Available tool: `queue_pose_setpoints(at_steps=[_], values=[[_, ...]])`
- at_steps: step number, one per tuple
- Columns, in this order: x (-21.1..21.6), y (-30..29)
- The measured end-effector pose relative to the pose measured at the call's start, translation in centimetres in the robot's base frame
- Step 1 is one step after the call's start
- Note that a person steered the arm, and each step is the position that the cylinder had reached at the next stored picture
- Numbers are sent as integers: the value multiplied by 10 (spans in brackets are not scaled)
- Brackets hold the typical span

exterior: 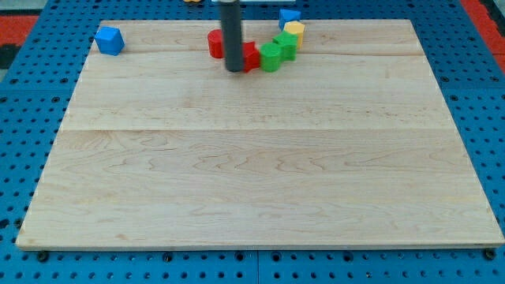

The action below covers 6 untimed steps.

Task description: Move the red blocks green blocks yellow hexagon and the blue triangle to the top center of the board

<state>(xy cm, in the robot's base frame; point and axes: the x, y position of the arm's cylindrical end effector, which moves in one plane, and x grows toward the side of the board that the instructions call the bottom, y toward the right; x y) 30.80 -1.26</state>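
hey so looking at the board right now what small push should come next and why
Probably a short nudge toward the view's top. My tip sits at the red block, with another red block, two green blocks and the yellow block already clustered top center, slightly spread.

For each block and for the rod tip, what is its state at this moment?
my tip: down, against red blocks.
red blocks: top centre, partly hidden.
green blocks: touching, right of red.
yellow block: behind green.
blue block: top edge.
blue block at the view's left: alone.
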Motion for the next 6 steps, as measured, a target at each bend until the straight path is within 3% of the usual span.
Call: queue_pose_setpoints(at_steps=[1,2,3,4,5,6], values=[[-4,8],[26,51],[-1,94],[-48,67],[-41,78],[5,100]])
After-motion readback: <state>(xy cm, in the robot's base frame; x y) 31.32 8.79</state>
